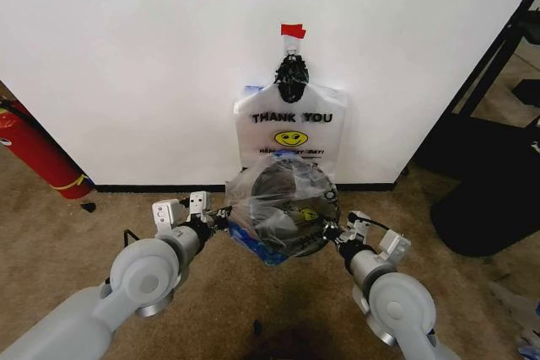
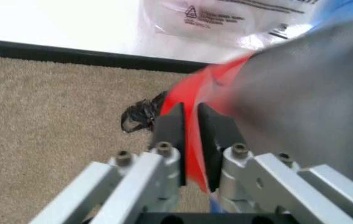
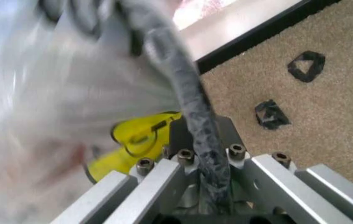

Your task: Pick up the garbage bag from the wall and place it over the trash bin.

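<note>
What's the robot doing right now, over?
Left gripper and right gripper pinch the bag on opposite sides. Bag sits stretched over the bin by the wall. Nothing in the way.

Your left gripper [image 2: 190,140] has its two dark fingers [image 2: 171,135] nearly together, with a red band of the garbage bag [image 2: 195,93] running between them. The garbage bag [image 2: 307,93] lies grey and blurred over the bin, just beside the fingers. Beyond the bin, a black baseboard [image 2: 70,53] meets tan carpet [image 2: 45,130], where a black scrap [image 2: 140,114] lies near the bin.
</note>
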Motion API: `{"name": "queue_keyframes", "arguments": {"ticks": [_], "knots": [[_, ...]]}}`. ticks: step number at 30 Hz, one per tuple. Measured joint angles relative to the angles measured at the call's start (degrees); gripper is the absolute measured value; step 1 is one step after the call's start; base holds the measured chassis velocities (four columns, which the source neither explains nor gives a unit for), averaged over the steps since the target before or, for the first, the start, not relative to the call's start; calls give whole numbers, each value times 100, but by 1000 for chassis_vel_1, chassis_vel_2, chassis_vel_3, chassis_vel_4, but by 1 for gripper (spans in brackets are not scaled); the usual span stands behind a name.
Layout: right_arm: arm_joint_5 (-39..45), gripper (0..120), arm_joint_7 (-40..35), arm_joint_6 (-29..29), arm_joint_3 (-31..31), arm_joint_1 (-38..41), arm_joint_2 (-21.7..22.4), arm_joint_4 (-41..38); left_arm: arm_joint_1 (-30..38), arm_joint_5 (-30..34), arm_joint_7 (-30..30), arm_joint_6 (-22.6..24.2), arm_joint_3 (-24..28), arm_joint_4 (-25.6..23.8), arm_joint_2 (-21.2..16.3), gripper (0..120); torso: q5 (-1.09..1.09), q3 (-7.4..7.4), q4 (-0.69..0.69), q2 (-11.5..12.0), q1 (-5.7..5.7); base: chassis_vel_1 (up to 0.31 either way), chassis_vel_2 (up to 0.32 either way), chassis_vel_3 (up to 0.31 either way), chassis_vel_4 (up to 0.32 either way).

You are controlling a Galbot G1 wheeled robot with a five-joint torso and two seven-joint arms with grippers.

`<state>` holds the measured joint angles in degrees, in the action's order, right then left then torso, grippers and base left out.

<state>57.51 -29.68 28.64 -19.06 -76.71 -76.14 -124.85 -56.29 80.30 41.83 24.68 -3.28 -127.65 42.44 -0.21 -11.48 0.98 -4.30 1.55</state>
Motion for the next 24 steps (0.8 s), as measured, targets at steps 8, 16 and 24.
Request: {"name": "queue_keyframes", "arguments": {"ticks": [8,16,24], "knots": [[-112,0,48,-61,0,-14,91,69,-29,-36,105,162,-85,-252,-98,44,-1,0,0,0,0,0,0,0,0],[-12,0,53,-87,-231,-61,244,149,-116,-7,-61,302,-205,-470,-346,72,-2,0,0,0,0,0,0,0,0],[-69,0,456,-349,-506,-234,577,380,-64,-67,-329,-299,-351,-640,-405,98,-1,0,0,0,0,0,0,0,0]]}}
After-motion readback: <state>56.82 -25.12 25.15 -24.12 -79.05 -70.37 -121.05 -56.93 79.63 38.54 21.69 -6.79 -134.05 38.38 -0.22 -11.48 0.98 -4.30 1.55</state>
